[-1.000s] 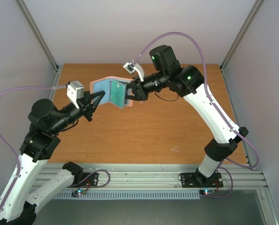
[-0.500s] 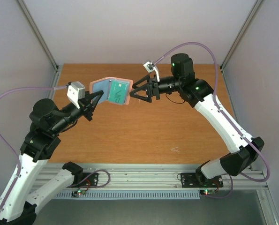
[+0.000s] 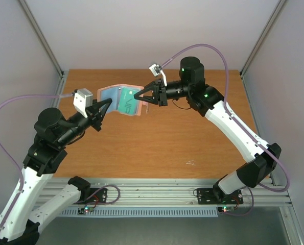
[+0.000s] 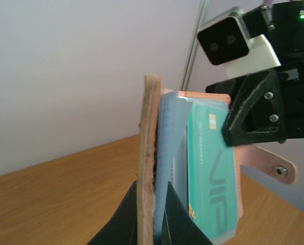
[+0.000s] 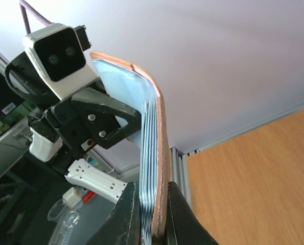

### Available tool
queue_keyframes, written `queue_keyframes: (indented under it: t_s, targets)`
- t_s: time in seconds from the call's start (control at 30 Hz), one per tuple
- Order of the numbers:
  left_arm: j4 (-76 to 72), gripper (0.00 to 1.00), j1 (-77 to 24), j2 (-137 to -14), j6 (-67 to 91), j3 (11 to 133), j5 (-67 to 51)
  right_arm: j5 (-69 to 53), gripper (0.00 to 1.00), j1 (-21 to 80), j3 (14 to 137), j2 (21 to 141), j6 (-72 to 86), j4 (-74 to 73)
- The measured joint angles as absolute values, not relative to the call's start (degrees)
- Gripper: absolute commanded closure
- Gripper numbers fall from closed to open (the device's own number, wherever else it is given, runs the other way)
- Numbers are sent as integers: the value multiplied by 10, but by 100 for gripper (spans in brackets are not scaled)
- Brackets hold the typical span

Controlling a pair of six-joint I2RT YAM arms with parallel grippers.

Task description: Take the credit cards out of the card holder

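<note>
The card holder [image 3: 122, 99] hangs open above the back of the table, pink outside, pale blue inside. My left gripper [image 3: 109, 104] is shut on its left flap; in the left wrist view the fingertips [image 4: 153, 196] pinch that flap's edge [image 4: 152, 127]. My right gripper [image 3: 137, 95] is shut on the right flap. The right wrist view shows its jaws [image 5: 154, 191] clamping the pink cover [image 5: 161, 132] and the stacked blue sleeves. A teal-green credit card [image 4: 210, 173] sits in the front sleeve, also seen from above [image 3: 127, 102]. Other cards are hidden.
The wooden table [image 3: 192, 143] lies below, with a small pale mark [image 3: 190, 163] near the front. Grey walls and metal frame posts [image 3: 42, 43] enclose it. An aluminium rail [image 3: 157, 196] runs along the near edge by the arm bases.
My right gripper let go of the holder, backed off to the right with its jaws open, then returned and shut on the right flap. The left gripper kept its grip.
</note>
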State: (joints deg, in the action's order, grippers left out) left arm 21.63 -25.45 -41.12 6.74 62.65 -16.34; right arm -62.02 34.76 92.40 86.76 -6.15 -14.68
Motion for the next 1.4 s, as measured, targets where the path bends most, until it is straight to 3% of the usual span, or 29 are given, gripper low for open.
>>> queue_keyframes:
  t_s: [0.1,0.23,0.33,0.5,0.7,0.87,1.17,1.4]
  targets:
    - [216,64,-255,-409,82,619,-134,-617,99,347,924,868,-63,-156]
    - [216,52,-251,-408,85,597,1,-578,99,348,941,872,-76,-216]
    - [206,46,-246,-412,54,580,95,-465,99,354,1006,894,-99,-323]
    - [186,48,-226,-415,-7,559,159,-238,99,371,1120,940,-114,-507]
    - [163,58,-221,-398,3,554,-64,-70,99,423,1223,1015,-138,-655]
    - [126,67,-222,-409,110,502,-249,-119,99,454,1228,1034,-174,-676]
    - [136,68,-210,-411,178,478,-335,-309,99,452,1111,932,-251,-603]
    - [135,68,-208,-397,189,479,-407,-397,99,448,1086,898,-276,-550]
